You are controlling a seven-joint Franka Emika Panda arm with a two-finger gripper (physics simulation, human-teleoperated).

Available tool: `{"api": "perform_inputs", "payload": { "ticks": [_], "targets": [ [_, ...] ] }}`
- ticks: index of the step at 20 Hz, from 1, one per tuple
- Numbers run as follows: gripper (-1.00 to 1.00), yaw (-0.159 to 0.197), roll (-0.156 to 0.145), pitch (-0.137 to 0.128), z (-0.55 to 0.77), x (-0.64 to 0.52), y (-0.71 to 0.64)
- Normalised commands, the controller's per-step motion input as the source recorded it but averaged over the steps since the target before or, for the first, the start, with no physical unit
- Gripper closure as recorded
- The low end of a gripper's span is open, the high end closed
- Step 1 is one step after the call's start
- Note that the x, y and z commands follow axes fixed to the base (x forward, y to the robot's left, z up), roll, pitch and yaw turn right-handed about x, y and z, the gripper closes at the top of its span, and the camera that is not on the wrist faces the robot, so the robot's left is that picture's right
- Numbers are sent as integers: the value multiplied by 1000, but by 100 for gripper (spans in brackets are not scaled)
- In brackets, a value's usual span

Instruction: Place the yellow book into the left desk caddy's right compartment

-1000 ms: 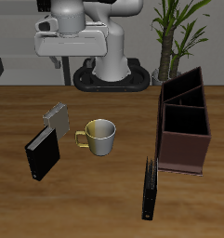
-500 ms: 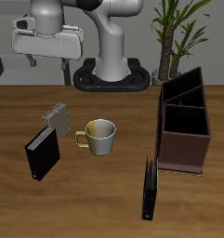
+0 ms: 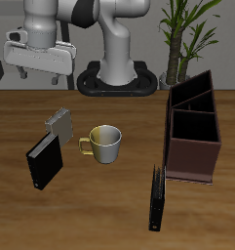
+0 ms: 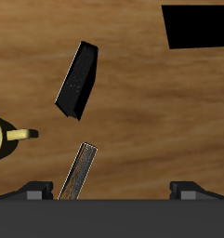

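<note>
Yellow book (image 3: 60, 123) is the smallest book out there, and I'll get to it next.

The wooden counter (image 3: 109, 210) carries everything. The white Franka arm (image 3: 114, 39) stands at the counter's back edge. Its gripper (image 3: 41, 80) hangs high over the back edge, on the opposite end from the caddy. The jaws are spread wide with nothing between them, and the wrist view shows both fingertips (image 4: 34, 189) far apart.

The left desk caddy (image 3: 192, 161) is a dark brown-maroon open-top box near one end edge of the counter. Dividers split it into at least three cells, one behind the other as the exterior camera sees it, and I can't see anything inside any of them.

A larger black book (image 3: 43, 161) stands propped up, tilted, toward the other end and closer to the front edge. A thin black book (image 3: 158, 195) stands edge-on near the front edge, just beside the caddy's front corner. The yellowish mug (image 3: 104, 144) sits around the middle of the counter.

The yellow book itself is a small thin book with a dull grey-tan cover and pale edges. It stands propped up just behind the larger black book, with a gap between the two. It's near the mug and well apart from the caddy. In the wrist view it (image 4: 78, 172) shows as a narrow tan strip, with the black book (image 4: 78, 80) beyond it and the mug (image 4: 2, 138) off to one side.
</note>
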Motion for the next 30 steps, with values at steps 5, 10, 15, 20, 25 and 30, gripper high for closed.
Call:
{"api": "perform_inputs", "payload": {
  "ticks": [5,10,15,20,25,30],
  "targets": [
    [-100,-23,4,26,-364,-28,43],
    [-100,-40,16,12,-208,-34,48],
    [-100,-21,4,25,-288,34,-10],
    [-100,-41,4,58,-469,96,-4],
    [-100,-22,9,31,-272,14,53],
    [-100,-1,12,63,-428,30,72]
  ]
}}
